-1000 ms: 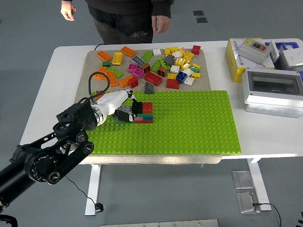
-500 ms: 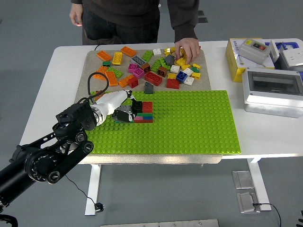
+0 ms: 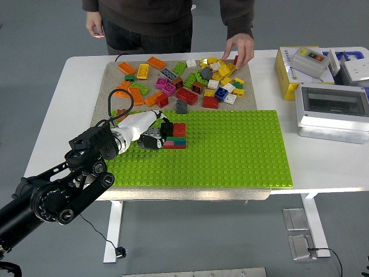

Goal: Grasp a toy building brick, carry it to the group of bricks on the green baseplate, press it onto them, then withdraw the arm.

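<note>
— Bricks on the green baseplate: where from the left hand?
— Brick stack touches its fingertips, just right. Fingers curl around a grey brick.

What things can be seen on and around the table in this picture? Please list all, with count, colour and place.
table: one, white, fills the middle of the view
mat: one, beige, under the bricks and plate
green baseplate: one, bright green, front of the mat
group of bricks: one small stack, red, black, green and blue, left part of the baseplate
loose bricks: many, mixed colours, far part of the mat
grey enclosure: one, clear lid, right side of the table
yellow box: one, far right
person's hand: one, over the far right loose bricks
left hand: one, white and black, at the group of bricks, fingers around a grey brick
</note>
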Available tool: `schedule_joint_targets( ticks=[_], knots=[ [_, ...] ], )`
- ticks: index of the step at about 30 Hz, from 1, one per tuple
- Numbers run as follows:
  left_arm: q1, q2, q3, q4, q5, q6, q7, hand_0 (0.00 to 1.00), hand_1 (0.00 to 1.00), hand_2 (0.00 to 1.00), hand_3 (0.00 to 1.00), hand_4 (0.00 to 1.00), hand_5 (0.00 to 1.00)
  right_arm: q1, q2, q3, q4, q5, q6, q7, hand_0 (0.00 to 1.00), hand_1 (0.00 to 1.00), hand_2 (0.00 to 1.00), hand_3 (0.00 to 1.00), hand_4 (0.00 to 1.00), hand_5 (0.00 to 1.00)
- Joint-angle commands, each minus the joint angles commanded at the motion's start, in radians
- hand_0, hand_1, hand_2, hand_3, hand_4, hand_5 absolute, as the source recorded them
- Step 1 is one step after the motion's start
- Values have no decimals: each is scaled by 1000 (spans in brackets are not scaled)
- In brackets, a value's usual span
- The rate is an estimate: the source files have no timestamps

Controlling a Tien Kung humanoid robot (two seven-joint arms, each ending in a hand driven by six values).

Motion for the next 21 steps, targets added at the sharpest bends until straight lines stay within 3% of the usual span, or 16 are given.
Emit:
schedule_joint_targets(
  ticks=[16, 17, 21],
  knots=[
    [-4, 18, -7, -18, -23, -39, 18, 998, 994, 998, 821, 592, 257, -4, -2, -1, 0, -3, 0, 0, 698, 664, 653, 764, 355, 802],
    [-5, 21, -10, -21, -26, -41, 18, 998, 996, 998, 856, 723, 373, -4, -2, -1, 0, -3, 0, 0, 700, 663, 652, 764, 356, 802],
    [-10, 34, -24, -44, -37, -54, 28, 998, 996, 998, 856, 723, 373, -5, -2, -1, 0, -4, 1, -2, 700, 663, 652, 764, 356, 802]
  ],
)
